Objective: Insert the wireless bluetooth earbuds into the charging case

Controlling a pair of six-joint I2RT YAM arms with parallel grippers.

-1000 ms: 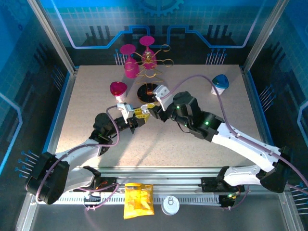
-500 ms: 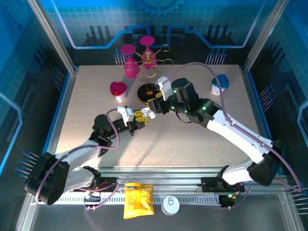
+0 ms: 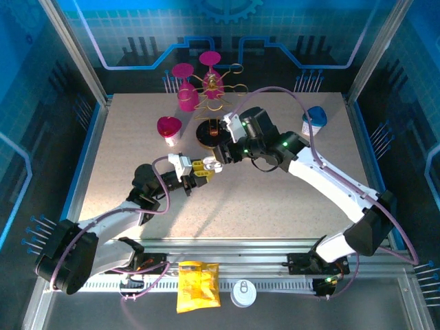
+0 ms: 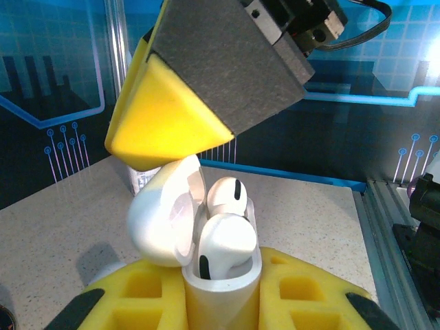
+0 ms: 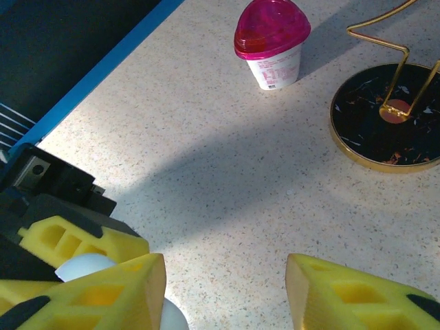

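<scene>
Two small white plastic earbuds [image 4: 223,240] seated side by side in the white pebble-shaped charging case [image 4: 221,292], stems down, hinged lid [image 4: 161,220] swung open. Case upright, just on the near side of the gold-rimmed black disc base [image 3: 205,136]. Left fingers [image 4: 137,295] clenched on the case body. Right fingers [image 5: 103,292] spread, gripping nothing — one yellow pad at the lid's top edge, apparently touching.

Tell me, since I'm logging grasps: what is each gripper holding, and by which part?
The left gripper clamps the charging case by its lower body, lid open, earbuds seated inside. The right gripper stands open and holds nothing.
</scene>
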